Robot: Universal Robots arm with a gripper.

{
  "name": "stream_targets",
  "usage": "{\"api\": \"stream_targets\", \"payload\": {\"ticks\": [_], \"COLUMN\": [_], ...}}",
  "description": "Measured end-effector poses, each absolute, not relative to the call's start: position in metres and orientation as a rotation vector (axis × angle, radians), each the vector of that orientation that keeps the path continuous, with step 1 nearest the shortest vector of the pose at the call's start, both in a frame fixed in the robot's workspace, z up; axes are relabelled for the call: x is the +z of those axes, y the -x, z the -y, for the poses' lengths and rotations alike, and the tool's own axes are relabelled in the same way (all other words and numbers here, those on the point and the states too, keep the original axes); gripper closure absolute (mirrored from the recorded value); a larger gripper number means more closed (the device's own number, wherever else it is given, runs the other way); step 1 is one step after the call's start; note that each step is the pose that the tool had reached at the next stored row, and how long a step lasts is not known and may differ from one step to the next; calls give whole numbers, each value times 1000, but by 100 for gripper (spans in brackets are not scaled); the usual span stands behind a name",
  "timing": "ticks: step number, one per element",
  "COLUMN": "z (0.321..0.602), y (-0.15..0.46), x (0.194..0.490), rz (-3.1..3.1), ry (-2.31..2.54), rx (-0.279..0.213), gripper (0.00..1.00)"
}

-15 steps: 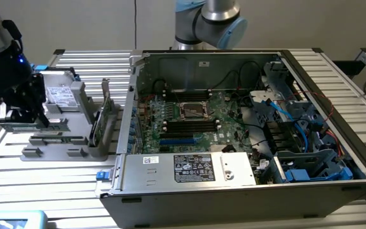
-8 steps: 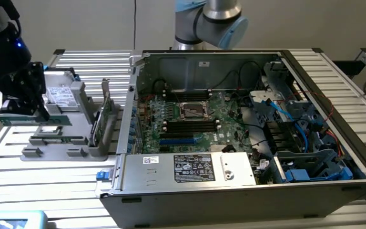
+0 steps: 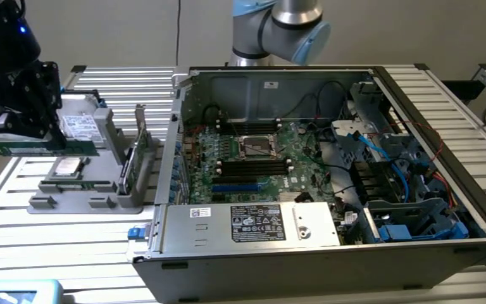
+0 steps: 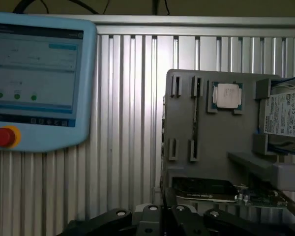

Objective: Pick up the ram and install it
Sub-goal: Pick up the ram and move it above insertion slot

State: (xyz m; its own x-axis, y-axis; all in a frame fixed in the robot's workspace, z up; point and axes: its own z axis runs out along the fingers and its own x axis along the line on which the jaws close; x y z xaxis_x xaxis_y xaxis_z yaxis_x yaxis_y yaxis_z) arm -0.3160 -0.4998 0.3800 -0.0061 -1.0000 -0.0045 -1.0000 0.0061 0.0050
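The ram [image 3: 73, 149] is a long thin green stick, held level above the grey holder tray [image 3: 83, 204] at the exterior view's left. My gripper [image 3: 30, 143] hangs from the black wrist and is shut on the ram near its middle. The stick's ends reach out on both sides. The open computer case [image 3: 311, 247] lies to the right, its motherboard [image 3: 255, 158] showing long black slots [image 3: 247, 166]. In the wrist view the gripper's black base sits at the frame edge over the grey tray [image 4: 182, 142]; the ram is hidden there.
The tray holds a processor [image 3: 66, 168] [image 4: 227, 96], a hard drive [image 3: 78, 126] [image 4: 282, 113] and an upright card with a bracket [image 3: 133, 158] [image 4: 221, 191]. A blue teach pendant [image 4: 37, 78] lies on the slatted table [image 3: 66, 253]. Cables and drive cages crowd the case's right side.
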Motion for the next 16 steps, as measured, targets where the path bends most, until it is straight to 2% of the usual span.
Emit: {"api": "stream_targets", "payload": {"ticks": [16], "z": [516], "y": [252], "x": [447], "rz": [2227], "ry": [-2215], "rx": [-25], "gripper": [87]}}
